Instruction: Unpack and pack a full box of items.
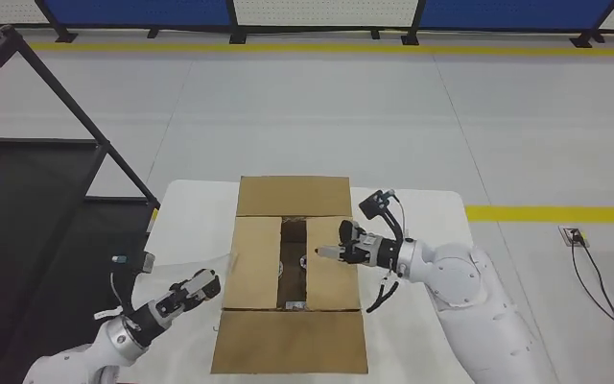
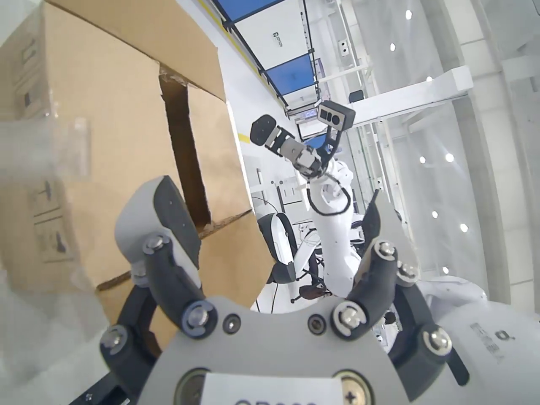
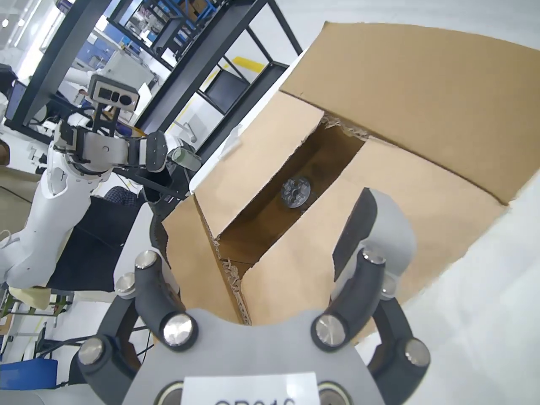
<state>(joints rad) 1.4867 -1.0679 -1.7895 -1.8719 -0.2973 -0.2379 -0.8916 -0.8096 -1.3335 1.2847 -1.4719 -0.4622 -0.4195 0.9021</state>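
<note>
A cardboard box (image 1: 293, 278) stands in the middle of the white table (image 1: 197, 206), its four top flaps spread and a narrow dark gap (image 1: 293, 264) between the side flaps. Down in that gap lies a grey round part (image 3: 295, 191). My right gripper (image 1: 321, 253) (image 3: 265, 217) is open at the inner edge of the right-hand flap, both fingers held above the cardboard. My left gripper (image 1: 203, 283) (image 2: 274, 208) is open and empty, just left of the box (image 2: 105, 149). The right gripper (image 2: 270, 134) is seen above the box's right-hand flap.
A strip of clear tape sticks out from the box's left side. A black metal rack (image 1: 58, 192) stands left of the table. Bare table remains left and right of the box, and open floor with a yellow line (image 1: 537, 213) lies beyond.
</note>
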